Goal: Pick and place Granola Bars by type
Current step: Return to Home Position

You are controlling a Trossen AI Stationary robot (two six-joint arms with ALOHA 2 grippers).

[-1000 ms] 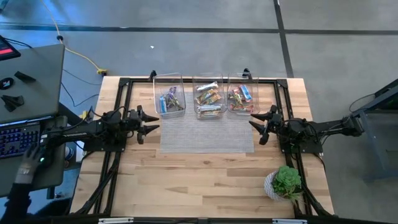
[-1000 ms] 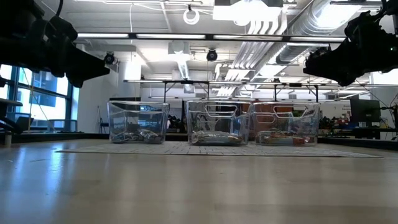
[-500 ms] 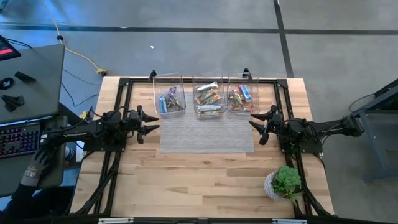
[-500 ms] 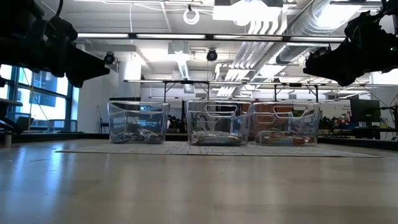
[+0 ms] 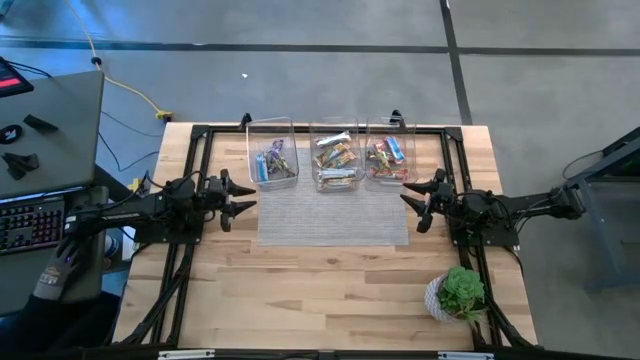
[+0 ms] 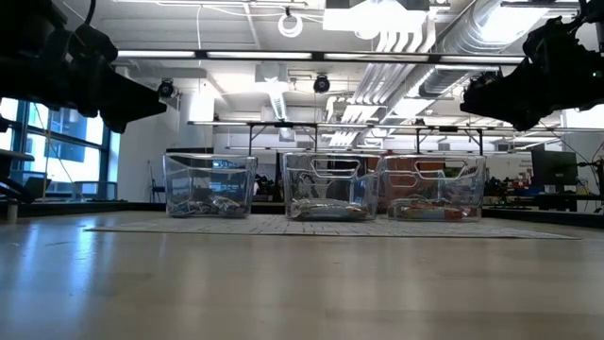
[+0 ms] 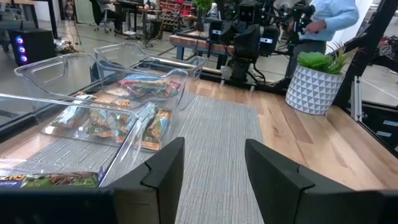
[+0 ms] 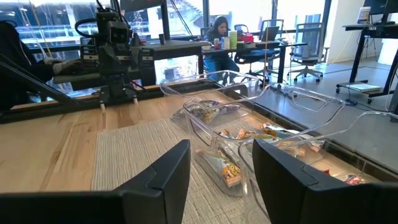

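Sorting looks done: we see all Granola Bars (image 5: pixel 335 157) in 3 clear bins (image 5: pixel 270 123) at far side of worktop (image 5: pixel 330 290), none outside. Left pincer (image 5: pixel 248 198) & right pincer (image 5: pixel 409 199) hover spread, empty, either side of grey mat (image 5: pixel 333 215), apparently parked.

Bins (image 5: pixel 334 124): three stood on the far part of the mat (image 5: pixel 333 215).
Bars (image 5: pixel 335 155): lay in every bin; count unclear.
Arms (image 5: pixel 150 205): two flanked the mat.
Plant (image 5: pixel 461 291): one.
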